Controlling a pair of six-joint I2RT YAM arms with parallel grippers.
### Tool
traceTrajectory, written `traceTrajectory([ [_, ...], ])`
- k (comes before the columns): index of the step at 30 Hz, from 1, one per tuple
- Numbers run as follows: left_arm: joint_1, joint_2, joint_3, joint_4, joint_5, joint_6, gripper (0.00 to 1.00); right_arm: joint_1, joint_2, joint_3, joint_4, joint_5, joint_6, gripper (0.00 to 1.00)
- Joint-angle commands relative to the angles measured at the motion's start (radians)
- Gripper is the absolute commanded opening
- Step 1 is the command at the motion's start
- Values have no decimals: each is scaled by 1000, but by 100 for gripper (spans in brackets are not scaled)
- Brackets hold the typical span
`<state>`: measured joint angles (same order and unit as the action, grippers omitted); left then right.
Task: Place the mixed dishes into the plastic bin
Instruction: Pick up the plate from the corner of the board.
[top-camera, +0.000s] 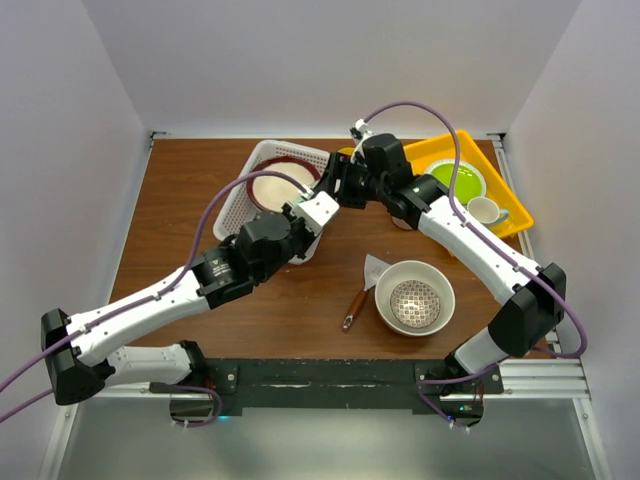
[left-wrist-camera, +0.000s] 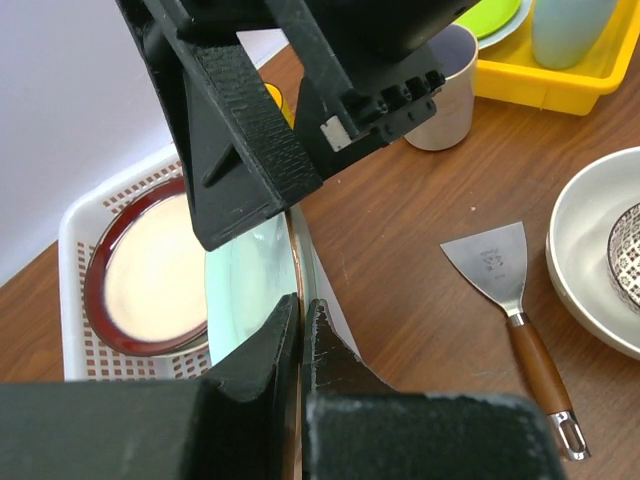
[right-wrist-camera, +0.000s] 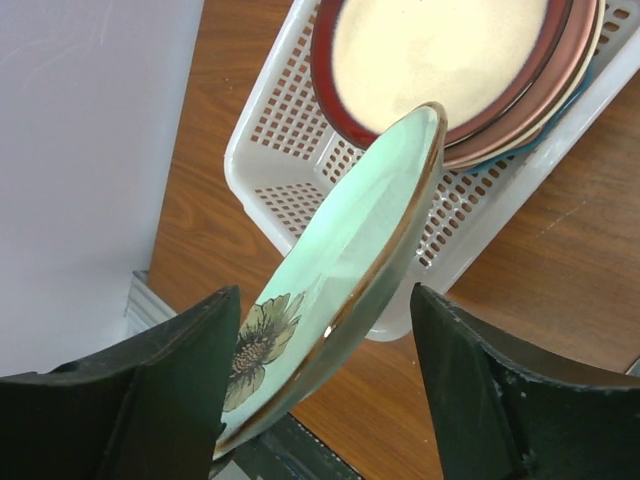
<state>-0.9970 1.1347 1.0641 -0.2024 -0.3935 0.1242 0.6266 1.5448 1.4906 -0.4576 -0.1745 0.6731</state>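
My left gripper (top-camera: 316, 210) (left-wrist-camera: 300, 312) is shut on the rim of the pale green plate (left-wrist-camera: 245, 280), holding it on edge over the right side of the white plastic bin (top-camera: 262, 160) (left-wrist-camera: 80, 215). My right gripper (top-camera: 336, 186) (right-wrist-camera: 325, 340) is open, its jaws straddling the same flower-printed plate (right-wrist-camera: 350, 250) without closing on it. The red-rimmed cream plate (top-camera: 275, 188) (right-wrist-camera: 430, 50) lies on top of a stack of plates in the bin (right-wrist-camera: 270, 140). A large cream bowl (top-camera: 440, 285) holds the small patterned bowl (top-camera: 414, 303).
A wooden-handled spatula (top-camera: 360, 295) (left-wrist-camera: 500, 270) lies left of the bowl. The yellow tray (top-camera: 510, 195) at back right holds a lime-green plate (top-camera: 455, 180) and a mug (top-camera: 485, 210). A cream mug (left-wrist-camera: 445, 95) stands beside the tray.
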Motion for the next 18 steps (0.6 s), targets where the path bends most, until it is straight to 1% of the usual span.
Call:
traceTrajectory([
  [1, -28, -18, 85, 181, -108, 80, 0, -2, -29, -21, 17, -52, 34, 59],
  [2, -40, -18, 83, 179, -113, 83, 0, -4, -28, -24, 13, -62, 43, 56],
  [3, -46, -18, 80, 179, -119, 83, 0, -10, -29, -27, 20, -77, 49, 46],
  [6, -71, -23, 66, 179, -140, 83, 0, -19, -41, -35, 45, -115, 57, 33],
  [7, -77, -30, 57, 182, -139, 83, 0, -22, -46, -36, 53, -123, 60, 22],
  [9, -77, -38, 51, 184, -130, 69, 0, -33, -54, -47, 74, -146, 60, 11],
  [10, -77, -49, 47, 179, -113, 65, 0, -39, -57, -52, 92, -155, 59, 0],
  [11, -77, -55, 45, 173, -107, 55, 1, -48, -58, -61, 103, -174, 60, 0],
  [13, -77, -73, 40, 158, -104, 46, 13, -64, -52, -66, 126, -197, 60, 0],
  [14, -77, -82, 34, 155, -102, 40, 26, -79, -49, -67, 131, -218, 62, 0],
  [16, -77, -119, 5, 162, -91, 32, 39, -88, -37, -61, 140, -232, 49, 0],
  [17, -77, -133, -7, 166, -91, 26, 51, -94, -32, -52, 142, -232, 45, 0],
  [18, -77, -168, -33, 173, -99, 20, 60, -96, -28, -47, 145, -241, 33, 0],
])
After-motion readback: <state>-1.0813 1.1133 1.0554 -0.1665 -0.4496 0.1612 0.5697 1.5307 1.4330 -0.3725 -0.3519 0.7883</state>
